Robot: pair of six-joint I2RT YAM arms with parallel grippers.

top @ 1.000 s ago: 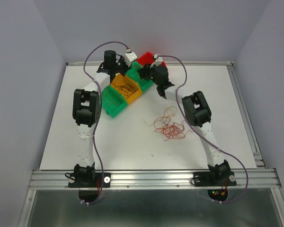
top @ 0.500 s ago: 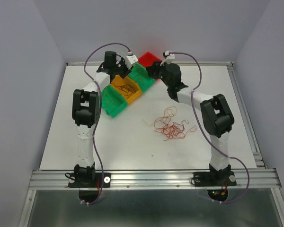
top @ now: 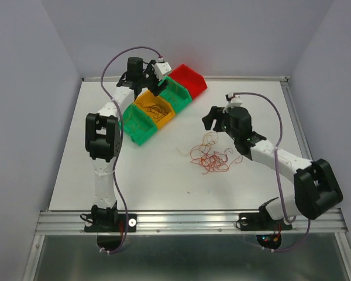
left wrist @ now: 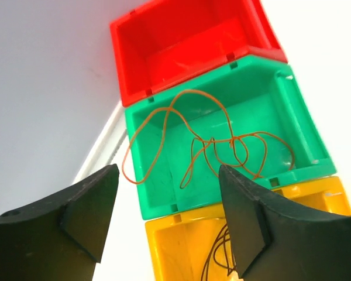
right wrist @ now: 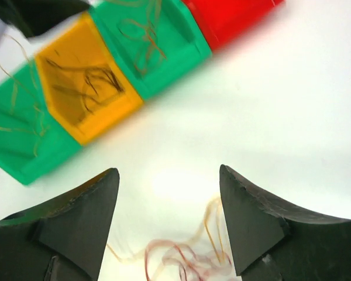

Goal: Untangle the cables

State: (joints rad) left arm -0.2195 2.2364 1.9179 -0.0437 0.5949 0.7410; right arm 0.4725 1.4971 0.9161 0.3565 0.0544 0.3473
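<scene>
A tangle of thin orange, red and yellowish cables (top: 210, 157) lies on the white table right of centre. My right gripper (top: 211, 119) hovers just behind the pile, open and holding nothing; the wrist view shows blurred curls of the cables (right wrist: 190, 257) low between the jaws of the right gripper (right wrist: 169, 202). My left gripper (top: 147, 79) hangs above the row of bins, open and empty (left wrist: 167, 199). Beneath it one orange cable (left wrist: 213, 137) lies looped in a green bin (left wrist: 292, 117), with one loop over the bin's left wall. Dark cables (left wrist: 219, 252) lie in the yellow bin (left wrist: 169, 246).
Four bins stand in a diagonal row at the back left: red bin (top: 187, 79), green bin (top: 174, 93), yellow bin (top: 155, 108), a second green bin (top: 137, 126). The red bin (left wrist: 187, 41) holds nothing. The table's back edge meets the wall behind them.
My left gripper opened above the bins. My right arm swung away from the bins, towards me and to the right, and now hovers by the pile with its jaws wider.
</scene>
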